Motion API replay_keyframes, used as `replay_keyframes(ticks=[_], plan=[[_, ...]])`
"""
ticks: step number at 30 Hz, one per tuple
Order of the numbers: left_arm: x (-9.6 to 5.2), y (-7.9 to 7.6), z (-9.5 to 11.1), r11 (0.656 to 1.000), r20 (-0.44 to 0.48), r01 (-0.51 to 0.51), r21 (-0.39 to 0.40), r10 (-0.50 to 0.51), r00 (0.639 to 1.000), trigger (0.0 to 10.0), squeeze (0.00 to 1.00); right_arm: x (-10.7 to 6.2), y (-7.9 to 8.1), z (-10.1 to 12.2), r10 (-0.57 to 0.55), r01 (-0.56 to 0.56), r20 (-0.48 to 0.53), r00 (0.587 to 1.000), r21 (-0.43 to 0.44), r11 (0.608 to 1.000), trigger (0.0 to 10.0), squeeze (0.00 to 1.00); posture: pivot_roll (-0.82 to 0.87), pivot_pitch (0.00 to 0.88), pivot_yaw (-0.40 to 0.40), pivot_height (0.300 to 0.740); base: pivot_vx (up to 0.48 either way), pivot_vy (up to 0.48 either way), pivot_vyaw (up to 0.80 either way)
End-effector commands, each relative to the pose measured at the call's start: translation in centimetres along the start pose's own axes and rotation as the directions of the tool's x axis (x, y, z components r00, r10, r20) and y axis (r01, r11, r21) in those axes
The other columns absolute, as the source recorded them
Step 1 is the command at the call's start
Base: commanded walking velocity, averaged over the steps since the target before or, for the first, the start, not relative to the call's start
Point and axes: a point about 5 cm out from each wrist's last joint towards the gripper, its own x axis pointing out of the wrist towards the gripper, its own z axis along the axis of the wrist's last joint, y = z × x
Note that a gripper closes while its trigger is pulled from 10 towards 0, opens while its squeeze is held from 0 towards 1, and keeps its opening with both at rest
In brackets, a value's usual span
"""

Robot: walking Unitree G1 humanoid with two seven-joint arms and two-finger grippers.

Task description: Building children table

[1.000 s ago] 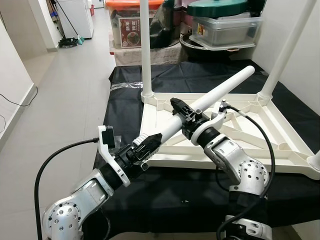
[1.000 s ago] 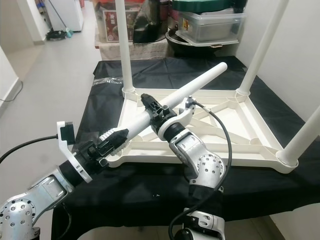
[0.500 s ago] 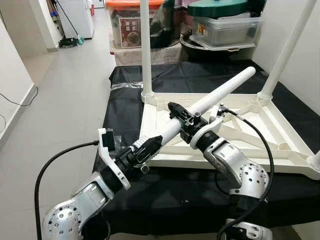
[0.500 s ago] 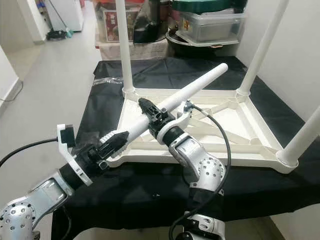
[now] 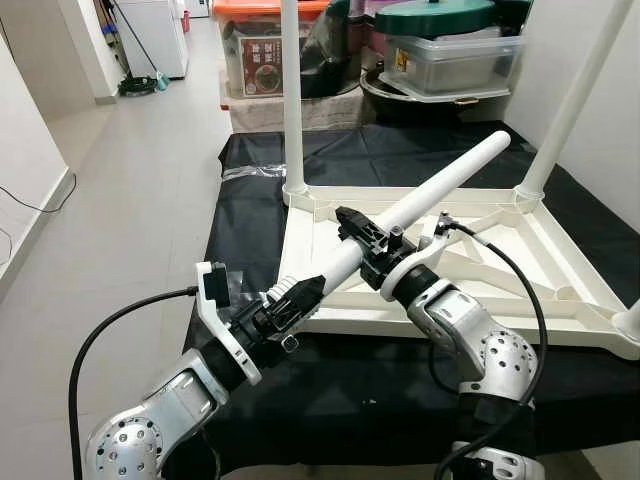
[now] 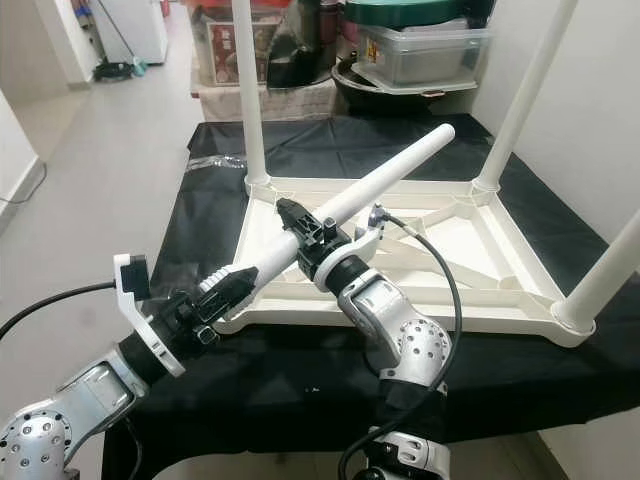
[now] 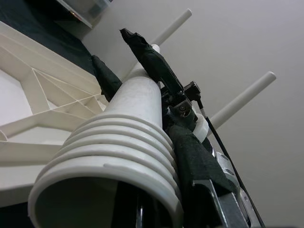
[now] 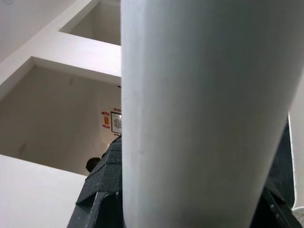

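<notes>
White plastic table leg, long and tapered, hangs slanted above the upturned cream plastic children's table frame, which lies on our black-draped tabletop with other legs already upright at its corners. Our left claw is clamped on the leg's ribbed threaded end, over the tabletop's front left edge. Our right claw is clamped round the leg's middle, above the frame.

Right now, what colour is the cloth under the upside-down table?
Black. The cloth shows best in the left eye view, lying under the white table.
</notes>
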Motion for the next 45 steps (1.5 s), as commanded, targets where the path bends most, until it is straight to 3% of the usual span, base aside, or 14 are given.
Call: replay_keyframes(ticks=[1,9,11,12,14,15,16,19,24,26,28,31,34,45], plan=[[0.0,1.0,-1.9,0.996,-0.109,-0.075,-0.057,0.069,0.992,10.0,1.0,1.1,0.5,-2.3,0.05,-0.047,-0.039,0.998,0.065,0.997,0.0,0.0,0.08,0.026,-0.038,0.74,0.0,0.0,0.0],[-0.9,2.4,-2.0,0.985,-0.107,-0.169,-0.044,0.164,0.981,10.0,1.0,1.5,1.5,-0.6,0.081,-0.081,0.016,0.997,0.038,0.996,0.0,0.0,0.09,0.026,-0.038,0.74,0.0,0.0,0.0],[-1.3,3.0,-2.3,0.975,-0.117,-0.218,-0.037,0.213,0.97,10.0,0.89,1.6,1.9,0.2,0.089,-0.09,0.04,0.995,0.016,0.996,0.0,0.0,0.09,0.024,-0.038,0.74,0.0,0.0,0.0],[-1.7,3.4,-2.5,0.965,-0.124,-0.258,-0.032,0.253,0.96,10.0,0.0,1.6,2.2,1.0,0.094,-0.094,0.065,0.993,-0.004,0.996,0.0,0.0,0.09,0.024,-0.038,0.74,0.0,0.0,0.0],[-2.0,3.7,-2.8,0.957,-0.131,-0.288,-0.025,0.282,0.95,10.0,0.0,1.7,2.5,1.7,0.092,-0.091,0.09,0.992,-0.023,0.996,0.0,0.0,0.09,0.024,-0.038,0.74,0.0,0.0,0.0],[-2.4,3.9,-3.2,0.949,-0.139,-0.315,-0.018,0.309,0.941,10.0,0.0,1.9,2.2,2.6,0.034,-0.023,0.11,0.993,-0.1,0.995,8.9,0.0,0.09,0.023,-0.039,0.74,0.0,0.0,0.0],[-2.8,4.0,-3.5,0.94,-0.15,-0.341,-0.005,0.336,0.93,10.0,0.0,2.0,1.8,3.5,-0.029,0.051,0.143,0.989,-0.153,0.987,10.0,0.0,0.09,0.023,-0.039,0.74,0.0,0.0,0.0],[-3.1,4.2,-4.0,0.929,-0.163,-0.371,0.012,0.368,0.915,10.0,0.0,2.0,1.3,4.5,-0.091,0.131,0.185,0.979,-0.22,0.967,10.0,0.0,0.09,0.022,-0.04,0.74,0.0,0.0,0.0],[-4.3,3.8,-5.3,0.889,-0.18,-0.44,0.129,0.457,0.871,10.0,0.0,1.6,1.3,7.0,-0.208,0.382,0.364,0.908,-0.516,0.767,10.0,0.0,0.1,0.014,-0.047,0.74,0.0,0.0,0.0],[-4.4,3.6,-5.5,0.867,-0.159,-0.459,0.192,0.489,0.857,10.0,0.0,1.6,2.1,6.9,-0.118,0.367,0.379,0.918,-0.696,0.618,10.0,0.0,0.1,0.009,-0.048,0.74,0.0,0.0,0.0],[-4.3,3.5,-5.6,0.852,-0.154,-0.465,0.239,0.507,0.848,10.0,0.0,1.4,2.2,5.9,-0.065,0.316,0.334,0.94,-0.784,0.535,10.0,0.0,0.09,0.004,-0.052,0.74,0.0,0.0,0.0],[-4.2,3.5,-5.8,0.841,-0.149,-0.469,0.27,0.517,0.843,10.0,0.0,1.3,2.3,5.2,-0.034,0.275,0.296,0.955,-0.83,0.486,10.0,0.0,0.09,0.004,-0.053,0.74,0.0,0.0,0.0],[-3.6,3.5,-5.4,0.782,-0.065,-0.501,0.371,0.559,0.826,10.0,0.0,1.0,2.5,2.8,0.057,0.18,0.214,0.975,-0.916,0.359,10.0,0.0,0.1,0.0,-0.058,0.74,0.0,0.0,0.0],[-3.4,3.7,-4.5,0.654,0.057,-0.543,0.527,0.611,0.79,10.0,0.0,0.5,1.6,0.8,0.07,0.17,0.205,0.976,-0.925,0.339,10.0,0.0,0.09,0.0,-0.067,0.74,0.0,0.0,0.65]])
